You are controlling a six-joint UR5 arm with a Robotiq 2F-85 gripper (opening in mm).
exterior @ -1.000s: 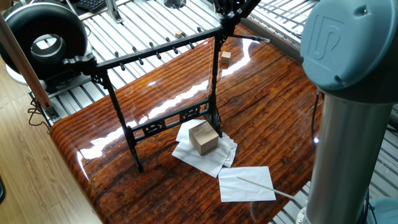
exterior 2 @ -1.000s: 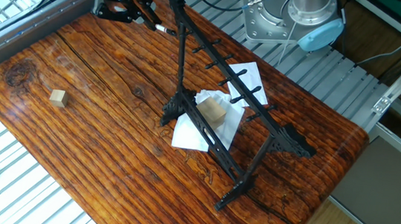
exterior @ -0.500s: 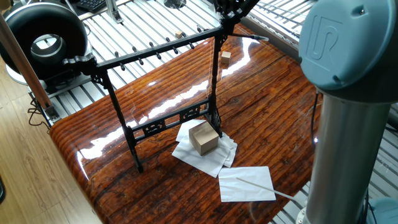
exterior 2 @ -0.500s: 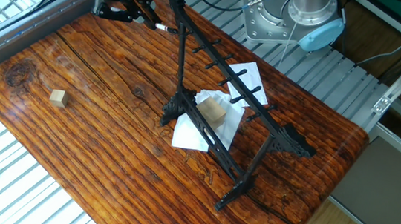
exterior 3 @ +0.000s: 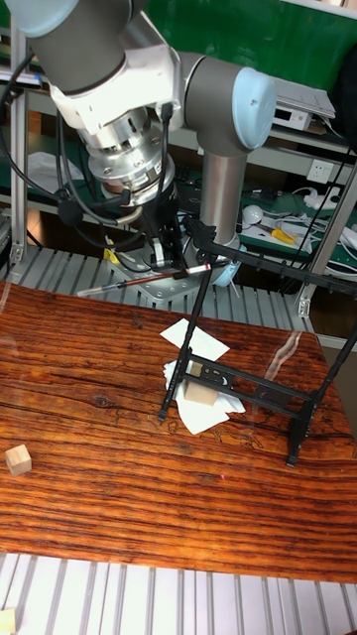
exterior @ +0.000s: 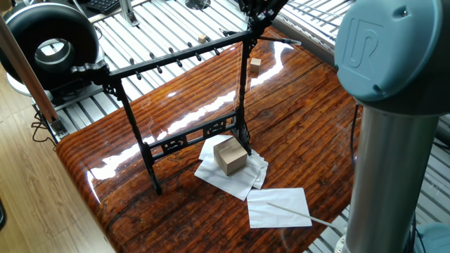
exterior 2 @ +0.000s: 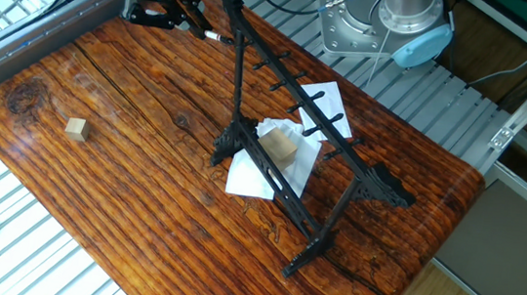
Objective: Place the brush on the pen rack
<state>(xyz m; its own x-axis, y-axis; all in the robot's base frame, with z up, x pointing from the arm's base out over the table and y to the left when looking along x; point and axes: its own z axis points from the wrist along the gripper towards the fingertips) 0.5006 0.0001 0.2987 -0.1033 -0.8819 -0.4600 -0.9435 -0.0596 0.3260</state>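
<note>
Nothing among the loose objects has shifted since the earlier frames; only the arm's grey joint housing in the foreground of one fixed view has crept slightly left, and the gripper sits almost where it was.

The black two-finger gripper [exterior 3: 167, 260] is closed on the thin, reddish-brown, rod-like brush [exterior 3: 139, 280], which it holds nearly level, one end reaching out to the left and the other pointing toward the rack. That end lies just beside the near end of the top bar of the tall black metal pen rack [exterior 3: 248, 382], close to the pegs; whether it touches a peg cannot be told.

Beyond the gripper, the rack stands upright on the glossy striped wooden bench [exterior 2: 122, 182]. At its foot a small cardboard box [exterior: 230, 155] rests on crumpled white paper [exterior: 232, 176]. Another white sheet [exterior: 278, 207] lies nearer the arm's base. A small wooden cube [exterior 2: 75, 128] sits well apart.

The pick-up looks done and the brush is carried to the rack. Hanging it on a peg and letting go remain.
</note>
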